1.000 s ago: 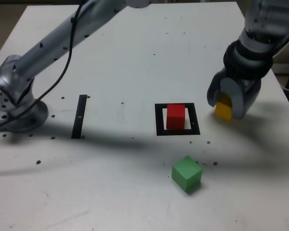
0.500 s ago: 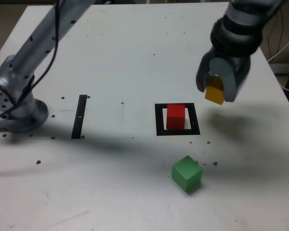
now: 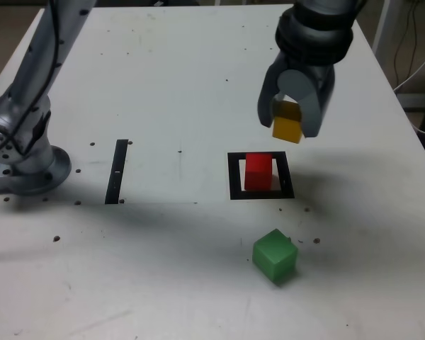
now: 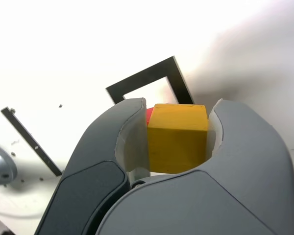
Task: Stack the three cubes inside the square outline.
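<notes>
My gripper (image 3: 289,122) is shut on the yellow cube (image 3: 287,128) and holds it in the air, a little above and to the exterior view's right of the red cube (image 3: 258,171). That red cube stands inside the square outline (image 3: 234,177). The green cube (image 3: 275,256) lies tilted on the table nearer the front edge. In the wrist view the yellow cube (image 4: 177,136) sits clamped between both fingers (image 4: 130,142), a sliver of the red cube (image 4: 149,114) shows behind it, and the square outline (image 4: 137,82) lies beyond.
A narrow black strip (image 3: 117,171) lies at the exterior view's left of the outline. The arm's grey base (image 3: 25,152) stands at the table's left edge. A cable (image 3: 409,74) hangs off the right side.
The gripper has lifted the yellow cube off the table and carried it up and leftwards in the exterior view, towards the red cube. The red and green cubes have stayed put.
</notes>
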You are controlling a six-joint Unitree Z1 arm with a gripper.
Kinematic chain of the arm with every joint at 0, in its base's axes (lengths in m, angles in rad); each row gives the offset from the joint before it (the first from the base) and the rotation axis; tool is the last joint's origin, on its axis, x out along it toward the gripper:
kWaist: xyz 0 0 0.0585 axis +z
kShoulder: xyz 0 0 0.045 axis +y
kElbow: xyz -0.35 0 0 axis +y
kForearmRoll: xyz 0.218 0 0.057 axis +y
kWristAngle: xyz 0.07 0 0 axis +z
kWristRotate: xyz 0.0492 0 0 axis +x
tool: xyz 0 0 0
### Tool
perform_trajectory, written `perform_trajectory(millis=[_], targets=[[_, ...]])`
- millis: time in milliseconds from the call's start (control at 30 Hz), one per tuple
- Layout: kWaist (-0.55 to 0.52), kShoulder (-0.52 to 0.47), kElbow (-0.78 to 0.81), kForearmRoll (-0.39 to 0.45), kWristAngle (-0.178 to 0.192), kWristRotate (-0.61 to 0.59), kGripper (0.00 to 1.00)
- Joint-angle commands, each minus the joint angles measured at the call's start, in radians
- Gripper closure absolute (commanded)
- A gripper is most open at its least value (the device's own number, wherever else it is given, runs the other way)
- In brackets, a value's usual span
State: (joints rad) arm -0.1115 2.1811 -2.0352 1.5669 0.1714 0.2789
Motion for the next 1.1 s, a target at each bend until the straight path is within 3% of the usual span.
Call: perform_trajectory(millis=[0,600,1067], targets=[[0.001,-0.023,0.018,0.003,-0.007,-0.023,0.64],[0.001,-0.063,0.165,-0.063,-0.076,-0.231,0.64],[0.001,-0.094,0.27,-0.132,-0.1,-0.254,0.64]])
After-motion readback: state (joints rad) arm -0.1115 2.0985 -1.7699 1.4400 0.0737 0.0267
